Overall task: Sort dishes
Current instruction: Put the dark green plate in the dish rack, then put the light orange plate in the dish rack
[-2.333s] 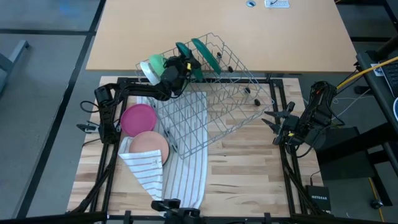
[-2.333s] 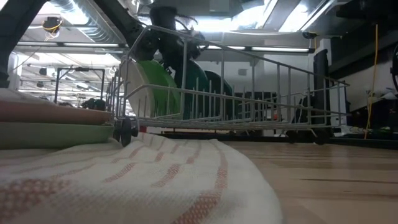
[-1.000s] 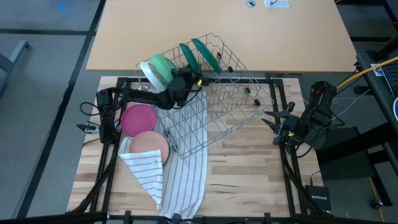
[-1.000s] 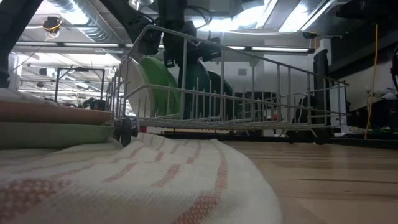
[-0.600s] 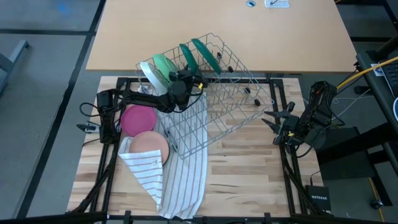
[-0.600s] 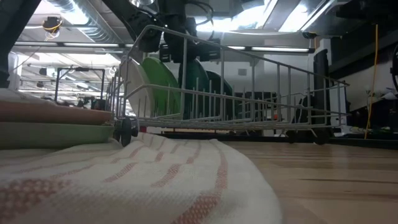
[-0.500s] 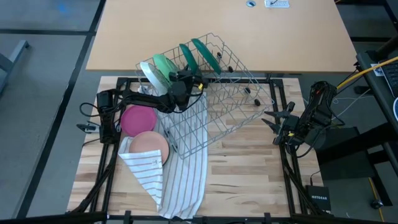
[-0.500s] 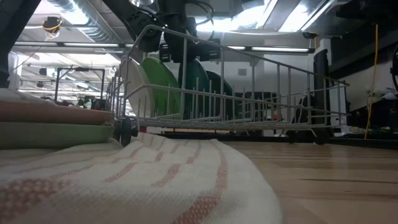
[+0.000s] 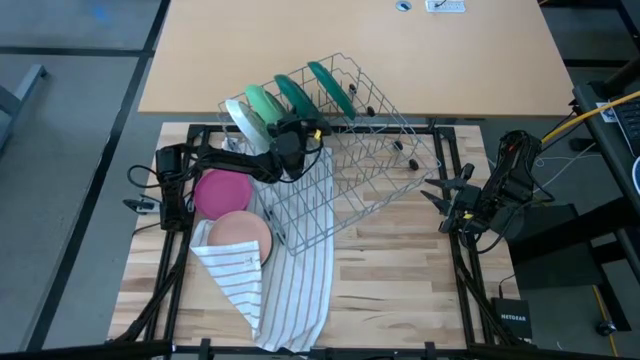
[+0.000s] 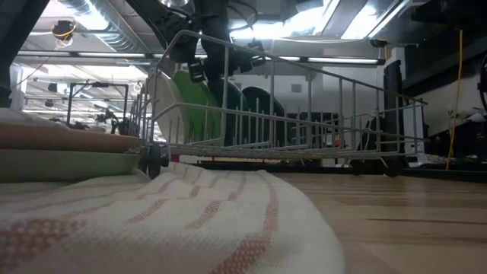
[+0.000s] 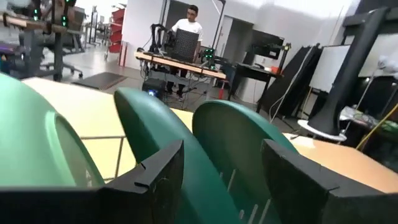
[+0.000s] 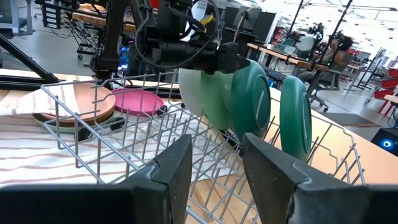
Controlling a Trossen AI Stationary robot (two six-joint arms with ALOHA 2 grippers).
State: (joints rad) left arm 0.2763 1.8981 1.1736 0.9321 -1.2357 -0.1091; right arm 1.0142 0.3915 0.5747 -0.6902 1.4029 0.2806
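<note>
The left claw [image 9: 297,135] hangs over the wire rack [image 9: 340,160] at the far left part of the tabletop [image 9: 400,270], its fingers spread around the rim of a dark green plate [image 9: 292,92] without clearly pressing it. In the rack stand 4 plates upright: a whitish plate, a light green plate [image 9: 258,106], this dark green one, and another dark green plate [image 9: 330,85]. A magenta plate [image 9: 222,190] and a peach-pink plate [image 9: 240,232] lie near the left edge, beside the striped cloth [image 9: 290,285]. The right claw [image 9: 440,195] waits spread at the right edge.
</note>
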